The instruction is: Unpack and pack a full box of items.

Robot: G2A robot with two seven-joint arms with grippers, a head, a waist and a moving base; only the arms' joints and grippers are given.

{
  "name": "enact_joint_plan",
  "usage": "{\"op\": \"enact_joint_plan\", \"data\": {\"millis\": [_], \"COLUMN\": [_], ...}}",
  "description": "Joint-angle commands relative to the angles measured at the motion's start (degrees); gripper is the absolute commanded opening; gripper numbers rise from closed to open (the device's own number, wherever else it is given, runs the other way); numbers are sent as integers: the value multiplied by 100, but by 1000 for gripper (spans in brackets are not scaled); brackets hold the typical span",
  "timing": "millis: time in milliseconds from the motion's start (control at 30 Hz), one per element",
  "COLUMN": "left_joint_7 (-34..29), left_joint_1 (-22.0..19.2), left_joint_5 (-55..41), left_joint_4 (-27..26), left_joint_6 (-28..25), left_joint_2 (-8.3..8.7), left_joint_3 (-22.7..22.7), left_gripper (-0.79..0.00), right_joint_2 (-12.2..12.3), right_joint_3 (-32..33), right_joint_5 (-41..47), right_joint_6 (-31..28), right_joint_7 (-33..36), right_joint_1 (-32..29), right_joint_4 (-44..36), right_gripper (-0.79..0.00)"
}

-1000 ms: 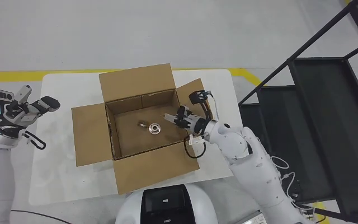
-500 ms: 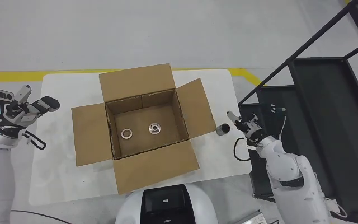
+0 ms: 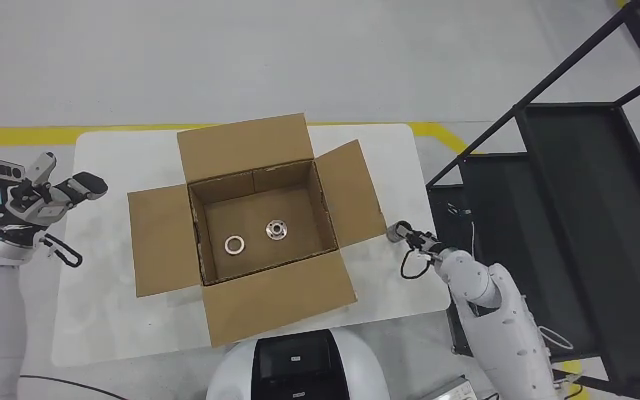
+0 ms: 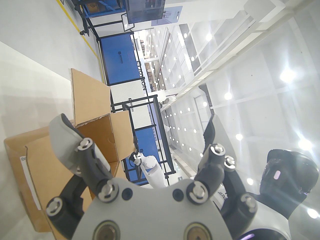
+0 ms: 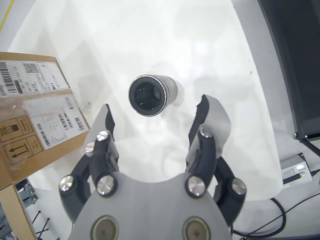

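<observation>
My right claw (image 5: 155, 104) is open wide with the metal tube (image 5: 152, 95) just ahead of its tips on the bench (image 5: 150, 26), so I should move forward and close on it.

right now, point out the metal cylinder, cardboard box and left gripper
metal cylinder (image 5: 153, 95), right wrist view, its open end
cardboard box (image 3: 350, 197), top view, flap beside cylinder
left gripper (image 4: 135, 121), left wrist view, between fingertips
</observation>
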Motion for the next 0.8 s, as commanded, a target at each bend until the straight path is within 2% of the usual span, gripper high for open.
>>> {"op": "enact_joint_plan", "data": {"millis": [0, 67, 100, 167, 467, 767], "left_joint_7": [0, 0, 0, 0, 0, 0], "left_joint_1": [0, 0, 0, 0, 0, 0], "left_joint_5": [0, 0, 0, 0, 0, 0], "left_joint_4": [0, 0, 0, 0, 0, 0], "left_joint_6": [0, 0, 0, 0, 0, 0], "left_joint_2": [0, 0, 0, 0, 0, 0], "left_joint_3": [0, 0, 0, 0, 0, 0], "left_gripper": [0, 0, 0, 0, 0, 0], "right_joint_2": [-6, -8, -9, -14, -28, -11], "right_joint_3": [-33, -66, -81, -131, -374, -278], "right_joint_5": [96, 140, 159, 182, 117, 167], "right_joint_6": [-40, -85, -101, -108, -16, 157], "right_joint_7": [-37, -54, -69, -97, -164, -229], "right_joint_1": [42, 58, 67, 99, 379, 274], "right_joint_4": [101, 156, 176, 220, 416, 266], "right_gripper": [-486, -413, -320, 0, 0, 0]}}
